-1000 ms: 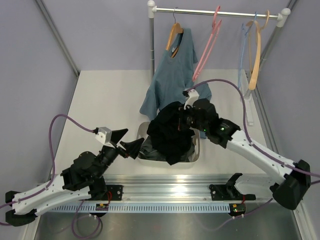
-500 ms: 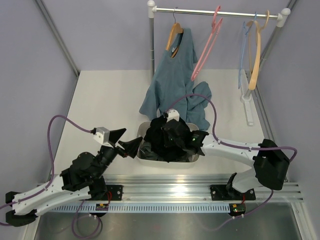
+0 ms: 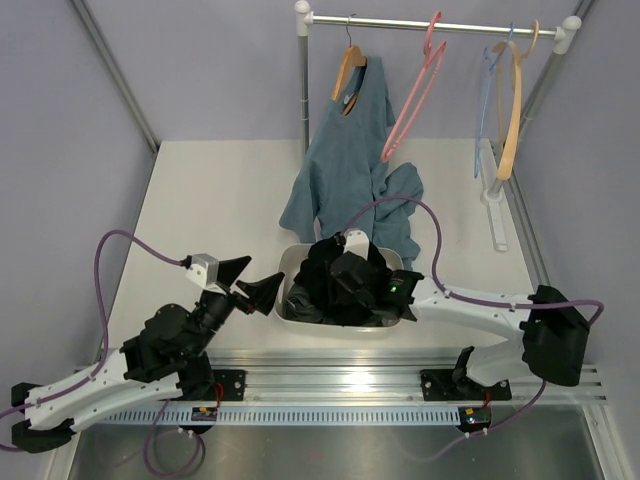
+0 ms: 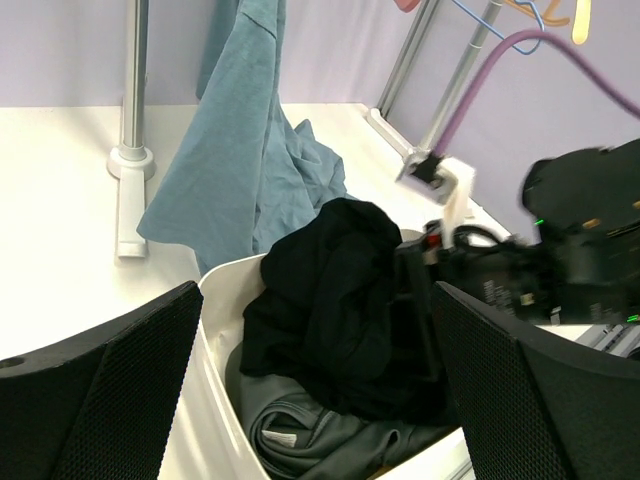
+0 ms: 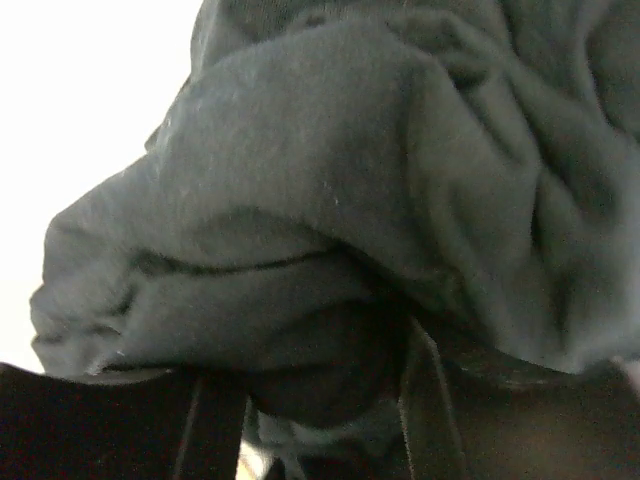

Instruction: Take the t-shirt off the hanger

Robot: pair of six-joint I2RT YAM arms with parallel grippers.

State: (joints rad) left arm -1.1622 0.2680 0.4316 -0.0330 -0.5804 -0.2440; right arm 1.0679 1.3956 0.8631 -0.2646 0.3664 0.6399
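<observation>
Since the earlier frame, my right arm has swung down and folded in low. The t-shirt has come down with it from above the bin's far rim into the bin.

1. Near edge: the bin sits at the near edge of the worktop. Open worktop lies to its left and right.
2. Left gripper: just beside the bin's left rim, jaws wide apart, holding nothing.
3. Right gripper: over the bin, pressed into the heaped t-shirt. Black cloth partly covers its fingers, which are opening.
4. The t-shirt lies on dark grey clothes.
5. Behind the far rim, a blue-grey shirt drapes onto the worktop.
6. Far edge: the hanger hangs bare on the rail, well apart from the t-shirt.
</observation>
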